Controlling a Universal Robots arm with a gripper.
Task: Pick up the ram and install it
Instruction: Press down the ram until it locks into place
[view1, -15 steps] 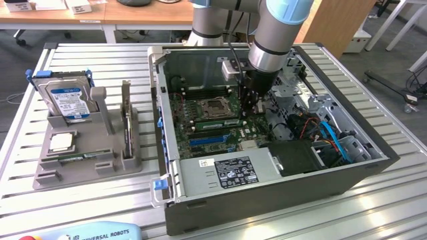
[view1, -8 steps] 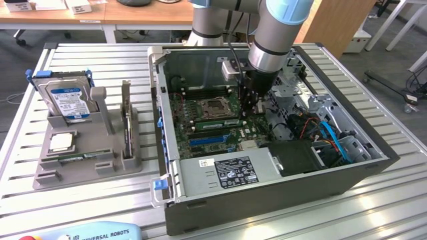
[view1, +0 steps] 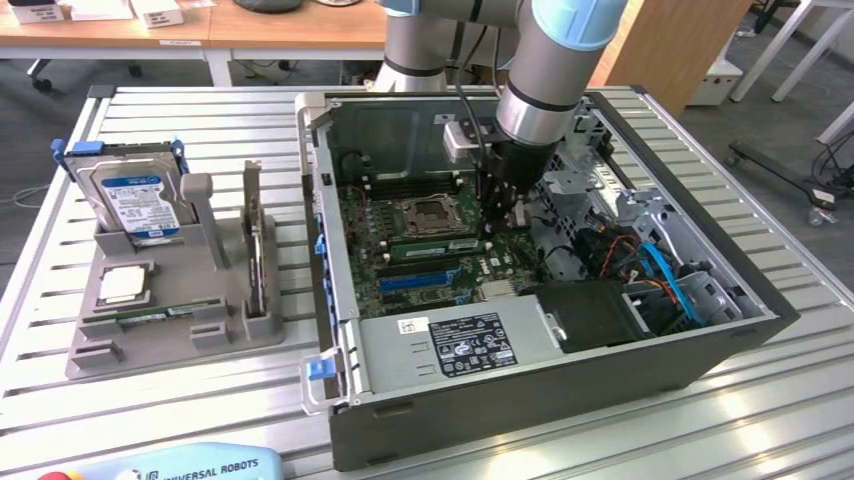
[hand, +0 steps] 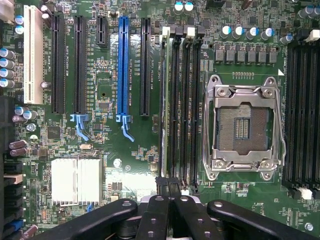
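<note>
One ram (view1: 435, 245), a thin green stick, stands on edge in a memory slot beside the empty processor socket (view1: 430, 212) on the motherboard inside the open computer case. In the wrist view this ram (hand: 162, 100) runs along the outermost slot of the bank next to the socket (hand: 245, 127). My gripper (view1: 505, 222) hangs low inside the case over the end of that bank. Its black fingers (hand: 163, 187) are pressed together, shut with nothing between them, just above the slots' end. The second ram (view1: 144, 317) lies in the grey holder outside the case.
The grey holder (view1: 174, 345) at the exterior view's left also carries the silver hard drive (view1: 134, 200) and the square processor chip (view1: 123, 283). Case walls (view1: 534, 400), cables (view1: 667, 280) and the power supply (view1: 454, 345) ring the motherboard. Blue and black expansion slots (hand: 125, 70) lie beside the memory bank.
</note>
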